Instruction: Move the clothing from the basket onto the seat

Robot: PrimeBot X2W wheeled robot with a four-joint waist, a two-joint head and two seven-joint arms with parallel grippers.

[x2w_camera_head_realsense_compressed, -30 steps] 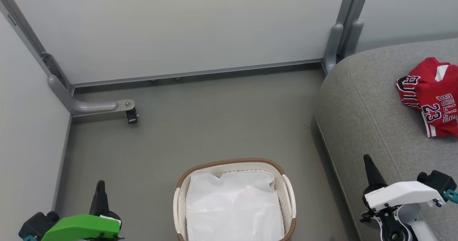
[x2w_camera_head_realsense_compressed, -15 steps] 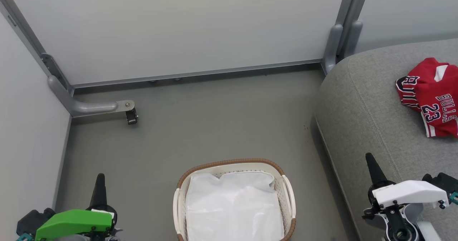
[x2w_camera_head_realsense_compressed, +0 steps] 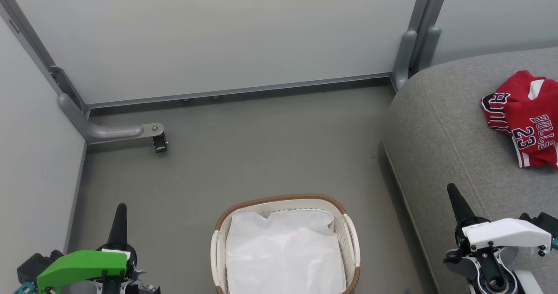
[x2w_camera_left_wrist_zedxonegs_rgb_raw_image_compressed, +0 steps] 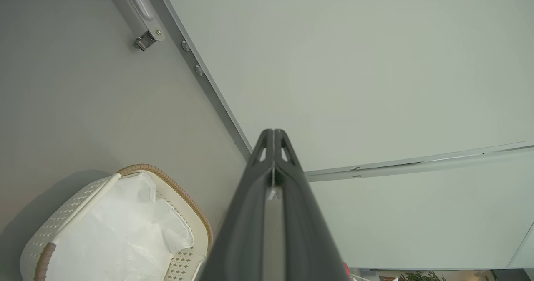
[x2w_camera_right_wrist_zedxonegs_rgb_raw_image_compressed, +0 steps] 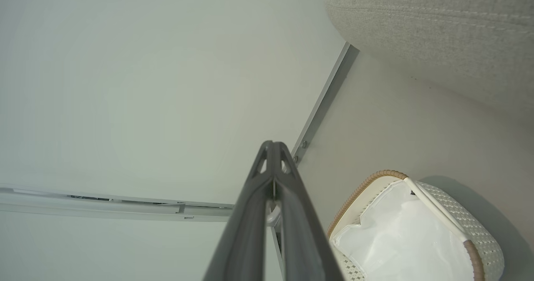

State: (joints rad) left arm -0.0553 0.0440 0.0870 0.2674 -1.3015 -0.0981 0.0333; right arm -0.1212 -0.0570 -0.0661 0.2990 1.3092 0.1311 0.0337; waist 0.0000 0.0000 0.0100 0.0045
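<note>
Two small red basketball garments (x2w_camera_head_realsense_compressed: 523,119) with white trim (one lettered BULLS 23) are seen crumpled on the large, rounded, grey woven-fabric sofa seat (x2w_camera_head_realsense_compressed: 444,124) at the right. The oval white perforated plastic basket (x2w_camera_head_realsense_compressed: 279,197), brown-rimmed, is set on the grey floor (x2w_camera_head_realsense_compressed: 244,154) near centre, its white fabric liner (x2w_camera_head_realsense_compressed: 283,250) exposed. The left gripper (x2w_camera_head_realsense_compressed: 120,209) and right gripper (x2w_camera_head_realsense_compressed: 452,191) are held either side of it, fingers pressed together and empty.
</note>
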